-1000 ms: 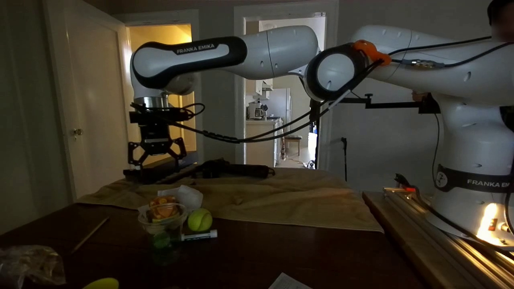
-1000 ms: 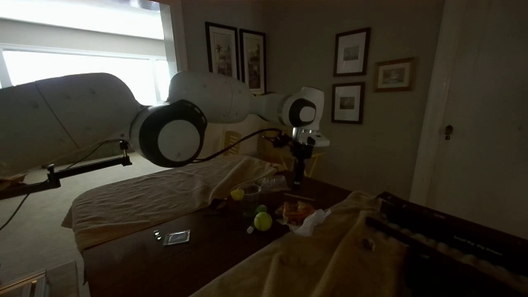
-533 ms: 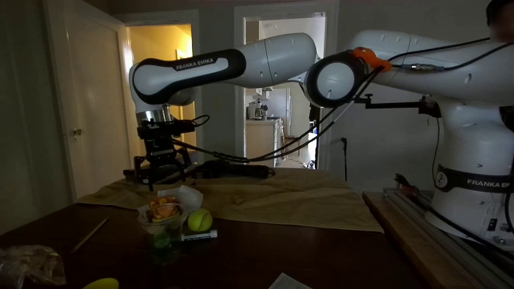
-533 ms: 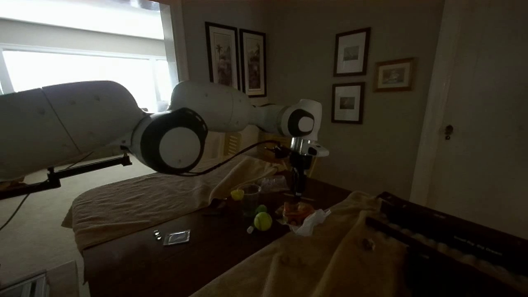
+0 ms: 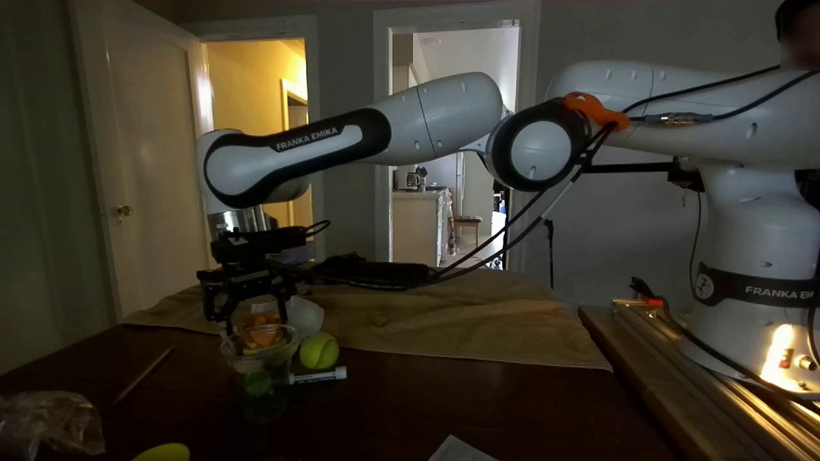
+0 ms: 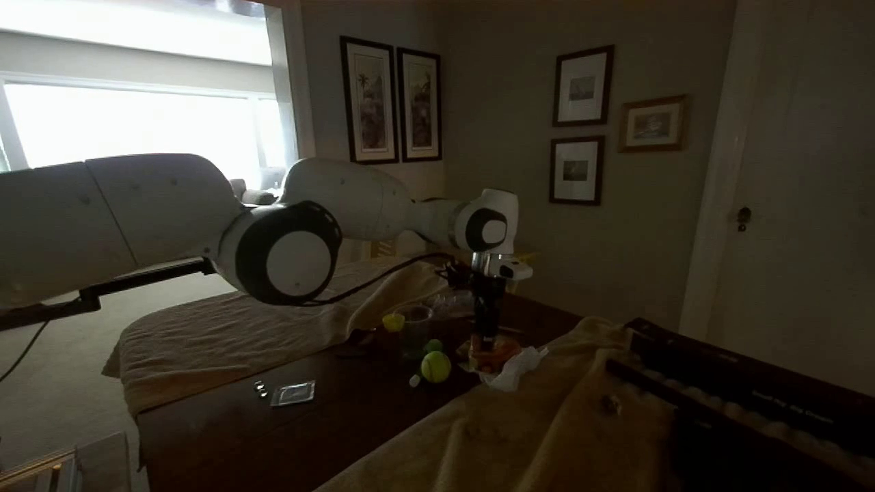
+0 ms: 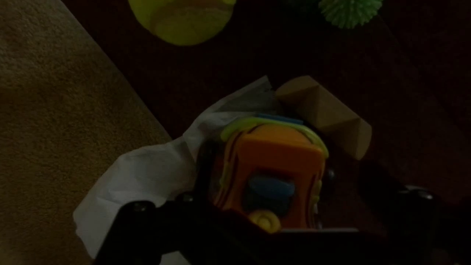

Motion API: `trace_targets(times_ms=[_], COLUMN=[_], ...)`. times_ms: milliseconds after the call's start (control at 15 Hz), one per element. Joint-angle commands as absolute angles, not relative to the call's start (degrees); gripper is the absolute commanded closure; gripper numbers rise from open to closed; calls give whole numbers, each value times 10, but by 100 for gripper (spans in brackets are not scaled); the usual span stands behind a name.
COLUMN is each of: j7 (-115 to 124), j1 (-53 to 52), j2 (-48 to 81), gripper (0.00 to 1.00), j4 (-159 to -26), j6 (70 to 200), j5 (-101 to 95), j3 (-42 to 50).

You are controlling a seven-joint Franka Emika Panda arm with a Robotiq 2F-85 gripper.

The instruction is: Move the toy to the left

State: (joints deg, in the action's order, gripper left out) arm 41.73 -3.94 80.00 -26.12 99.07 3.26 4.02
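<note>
The toy, orange with yellow-green trim and a blue patch, shows in both exterior views [image 5: 262,335] [image 6: 504,350] and fills the middle of the wrist view [image 7: 279,158]. It rests beside a crumpled white paper [image 7: 147,176]. My gripper [image 5: 255,318] points down right over it, jaws spread wide. In the wrist view one dark finger [image 7: 206,165] runs close along the toy's left side, while a gap lies between the toy and the dim right finger. The toy's near end is hidden under the gripper body. In an exterior view a clear cup partly covers the toy.
A clear plastic cup [image 5: 234,360], a tennis ball [image 5: 319,351], a green spiky ball [image 7: 351,11] and a white tube [image 5: 320,376] stand near the toy. A tan folded piece [image 7: 327,114] lies next to it. A towel [image 5: 461,320] covers the table's far side; a stick [image 5: 146,374] lies farther off.
The arm has come down from well above the table to the toy, with the fingers now lowered on either side of it. The jaws stay wide; the toy has not moved.
</note>
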Motion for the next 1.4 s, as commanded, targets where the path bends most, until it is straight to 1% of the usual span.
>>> trace_targets(times_ms=[0, 600, 1000, 1067, 1133, 1333], j7=[424, 458, 487, 493, 497, 505], j1=[-44, -40, -36, -36, -36, -38], j2=[819, 822, 836, 837, 837, 828], gripper=[0, 0, 0, 25, 28, 45], j4=[-242, -249, -249, -249, -249, -261], j6=[1011, 1024, 1034, 1036, 1039, 1049], j5=[18, 8, 15, 16, 15, 16], j3=[44, 67, 64, 63, 63, 61])
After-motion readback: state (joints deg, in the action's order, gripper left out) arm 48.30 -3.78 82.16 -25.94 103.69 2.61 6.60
